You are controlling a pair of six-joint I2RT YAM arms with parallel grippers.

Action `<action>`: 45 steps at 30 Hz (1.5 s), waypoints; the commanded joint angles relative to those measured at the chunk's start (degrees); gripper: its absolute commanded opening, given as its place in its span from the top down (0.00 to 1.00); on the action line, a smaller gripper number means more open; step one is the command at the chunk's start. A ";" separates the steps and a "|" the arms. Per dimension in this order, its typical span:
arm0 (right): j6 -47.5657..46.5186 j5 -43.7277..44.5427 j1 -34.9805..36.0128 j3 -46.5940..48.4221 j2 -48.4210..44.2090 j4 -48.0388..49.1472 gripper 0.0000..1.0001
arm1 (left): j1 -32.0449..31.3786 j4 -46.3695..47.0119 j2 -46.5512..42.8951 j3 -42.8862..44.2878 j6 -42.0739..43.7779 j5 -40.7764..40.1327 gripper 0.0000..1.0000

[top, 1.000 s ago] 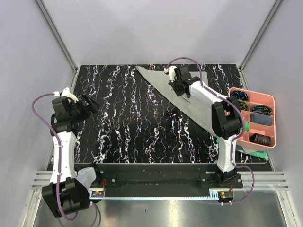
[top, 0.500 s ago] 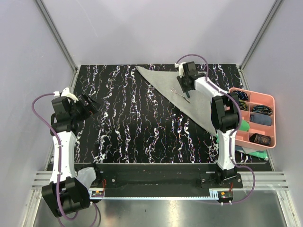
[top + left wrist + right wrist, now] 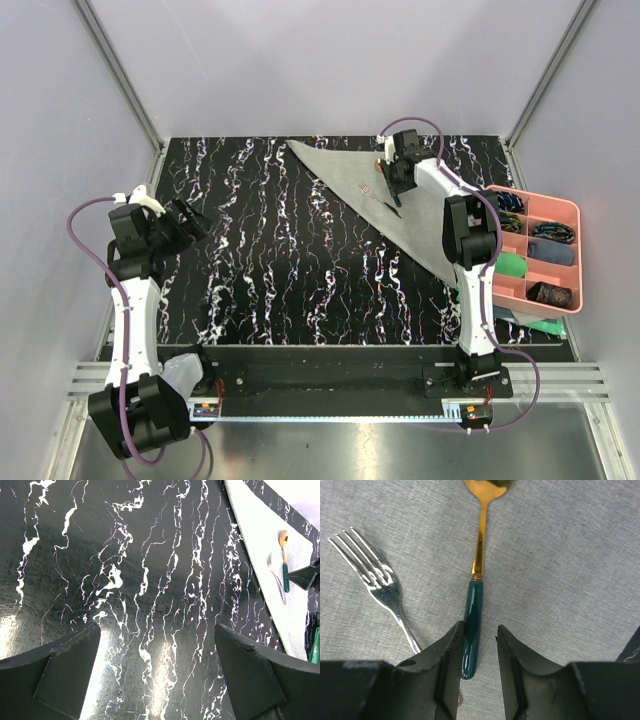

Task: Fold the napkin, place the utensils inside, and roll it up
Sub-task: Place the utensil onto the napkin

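The grey napkin (image 3: 335, 172) lies folded into a triangle at the back right of the table. On it the fork (image 3: 371, 191) and the gold spoon with a teal handle (image 3: 476, 587) lie side by side. The spoon (image 3: 284, 555) and fork (image 3: 275, 575) also show in the left wrist view. My right gripper (image 3: 479, 632) hovers just over the end of the spoon's handle, open, with the handle lying loose by the left finger. The fork (image 3: 379, 572) runs under that finger. My left gripper (image 3: 157, 650) hangs open over bare table at the left, holding nothing.
A pink compartment tray (image 3: 574, 214) with small dark items stands at the right edge. A green cloth (image 3: 512, 265) and a teal one (image 3: 545, 326) lie by the tray's near side. The right arm (image 3: 465, 235) reaches across the napkin.
My right gripper has come down and opened over the spoon, which still lies on the napkin beside the fork. It also shifted slightly back and right. The left arm is unchanged.
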 commanded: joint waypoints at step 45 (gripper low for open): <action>-2.74 -14.83 3.18 -10.70 -12.99 0.03 1.00 | 0.70 3.46 0.02 -0.62 -0.55 3.60 0.01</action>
